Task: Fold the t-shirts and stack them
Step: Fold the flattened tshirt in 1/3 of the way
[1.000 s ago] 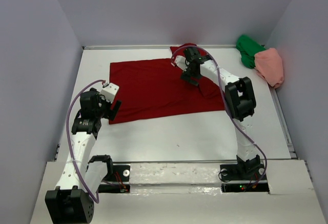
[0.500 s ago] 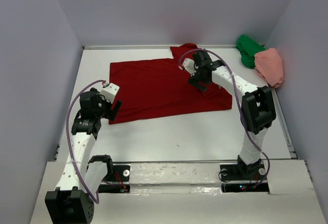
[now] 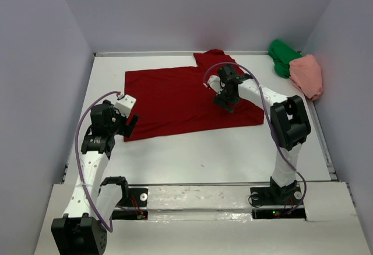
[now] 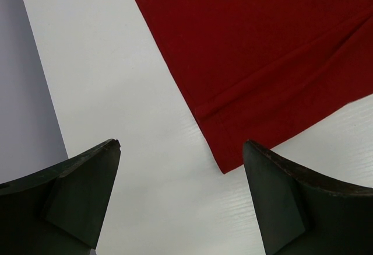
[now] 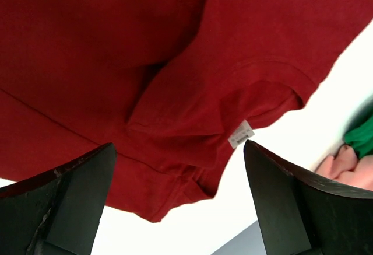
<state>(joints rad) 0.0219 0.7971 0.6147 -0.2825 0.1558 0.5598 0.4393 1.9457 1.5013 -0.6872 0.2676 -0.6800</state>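
A dark red t-shirt (image 3: 175, 98) lies spread flat across the middle of the white table, with its collar end and a white label (image 5: 240, 133) toward the right. My right gripper (image 3: 226, 102) hovers open over that collar end, nothing between its fingers (image 5: 70, 202). My left gripper (image 3: 129, 125) stands open just off the shirt's near-left corner (image 4: 224, 164), over bare table. A bright green t-shirt (image 3: 283, 57) and a salmon pink t-shirt (image 3: 308, 75) lie bunched together in the far right corner.
Grey walls close in the table (image 3: 204, 150) on the left, back and right. A raised lip runs along the table's near edge in front of the arm bases.
My right gripper has swung from the shirt's far collar edge toward the near right, now over the shirt's right part. The shirt's right end lies flatter. The left arm has not moved.
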